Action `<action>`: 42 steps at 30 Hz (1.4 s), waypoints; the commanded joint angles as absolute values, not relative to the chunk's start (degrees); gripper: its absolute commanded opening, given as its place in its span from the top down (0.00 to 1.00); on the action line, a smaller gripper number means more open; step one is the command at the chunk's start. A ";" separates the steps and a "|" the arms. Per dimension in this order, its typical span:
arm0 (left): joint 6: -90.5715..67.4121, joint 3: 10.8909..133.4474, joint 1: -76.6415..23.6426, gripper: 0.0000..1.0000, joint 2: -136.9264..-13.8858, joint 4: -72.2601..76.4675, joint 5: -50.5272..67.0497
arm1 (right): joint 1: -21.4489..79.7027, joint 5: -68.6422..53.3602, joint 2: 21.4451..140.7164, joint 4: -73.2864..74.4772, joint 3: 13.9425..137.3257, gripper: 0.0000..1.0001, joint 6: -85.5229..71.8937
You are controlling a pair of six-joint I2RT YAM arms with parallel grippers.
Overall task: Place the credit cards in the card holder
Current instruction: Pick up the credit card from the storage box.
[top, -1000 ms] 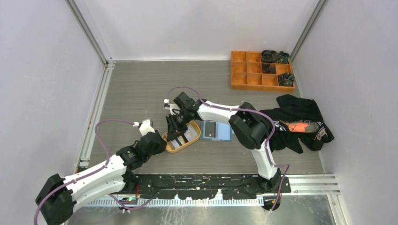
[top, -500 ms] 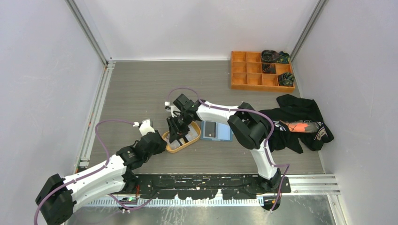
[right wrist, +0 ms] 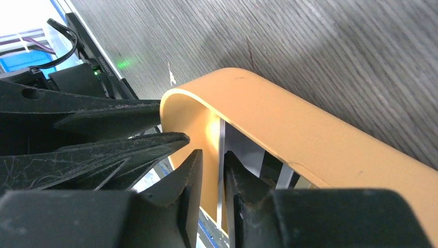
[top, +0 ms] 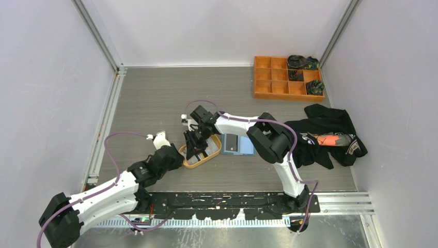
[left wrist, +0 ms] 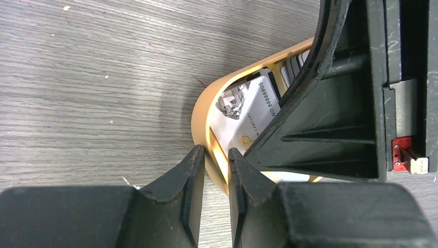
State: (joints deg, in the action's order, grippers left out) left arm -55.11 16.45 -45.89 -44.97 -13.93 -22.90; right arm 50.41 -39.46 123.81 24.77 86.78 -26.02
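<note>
The credit cards [left wrist: 248, 111] lie in an orange oval tray [top: 213, 150] at the table's middle; a white numbered one is on top. My left gripper [left wrist: 214, 152] is shut on the tray's near rim [left wrist: 199, 119], one finger inside and one outside. My right gripper [right wrist: 212, 155] reaches down into the tray [right wrist: 289, 124]. Its jaws stand slightly apart around a thin card [right wrist: 221, 170] on edge; a gap shows beside the card. The blue card holder [top: 238, 144] lies open just right of the tray. From above, the left gripper [top: 177, 155] and right gripper [top: 194, 149] nearly touch.
An orange compartment box [top: 279, 85] with dark items stands at the back right. A black cloth pile [top: 330, 135] lies at the right, beside the right arm. A metal rail [top: 106, 124] runs along the table's left edge.
The right gripper has moved down slightly, its jaws narrowing a little. The left arm and the tray have stayed put.
</note>
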 commanded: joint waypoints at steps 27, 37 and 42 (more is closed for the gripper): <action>-55.18 16.96 -46.19 0.69 -42.43 -10.42 -22.04 | 45.71 -48.98 120.41 19.52 85.61 0.75 -29.42; -55.02 17.05 -46.15 0.69 -42.54 -10.36 -21.89 | 43.98 -49.04 119.28 19.81 85.02 0.76 -29.27; -55.02 17.05 -46.14 0.69 -42.16 -10.55 -21.77 | 43.36 -49.04 119.12 19.87 84.58 0.76 -29.27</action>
State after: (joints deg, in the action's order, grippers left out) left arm -55.09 16.45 -45.91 -42.87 -13.65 -22.00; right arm 43.97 -47.70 123.57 21.23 85.12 -28.86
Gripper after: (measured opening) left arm 0.312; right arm 0.240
